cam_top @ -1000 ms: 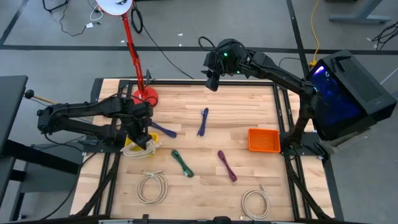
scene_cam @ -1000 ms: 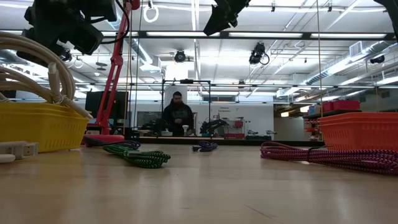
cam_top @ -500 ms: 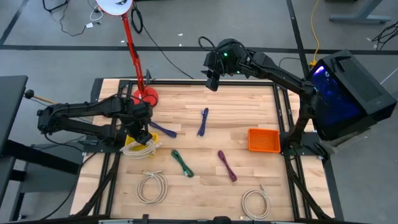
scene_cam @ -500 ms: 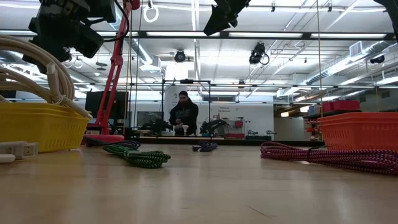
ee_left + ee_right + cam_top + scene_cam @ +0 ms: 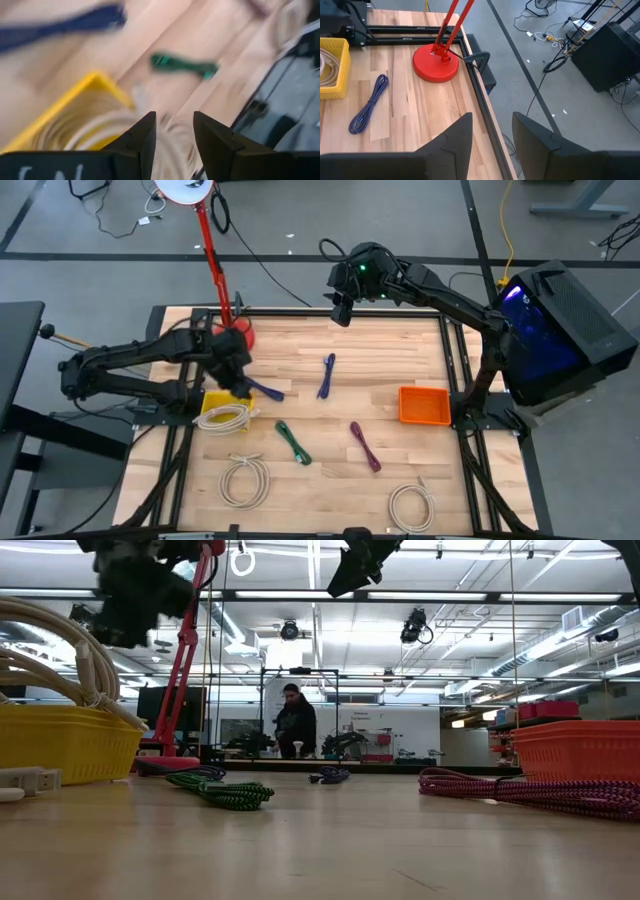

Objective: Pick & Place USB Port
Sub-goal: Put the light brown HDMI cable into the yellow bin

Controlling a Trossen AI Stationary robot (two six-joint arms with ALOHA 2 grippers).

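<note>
A yellow basket [image 5: 222,417] at the table's left holds a coiled white USB cable [image 5: 95,132], which rests inside it and spills over its rim. My left gripper [image 5: 240,380] hovers open above the basket's far side, tipped downward, with nothing between its fingers [image 5: 174,125]. A dark blue cable [image 5: 264,389] lies on the table just right of it. A green cable [image 5: 293,442], a purple cable [image 5: 364,446] and a second blue cable [image 5: 327,375] lie mid-table. My right gripper [image 5: 342,308] waits open, high over the far edge.
An orange bin [image 5: 424,404] stands at the right. Two white cable coils [image 5: 245,478] [image 5: 411,505] lie near the front edge. A red lamp base [image 5: 236,335] sits at the far left, its pole rising beside my left arm. A person [image 5: 295,725] stands in the room behind.
My left gripper has moved from above the yellow basket toward the table's far edge, tipping more level as it went. The white cable has stayed in the basket.
</note>
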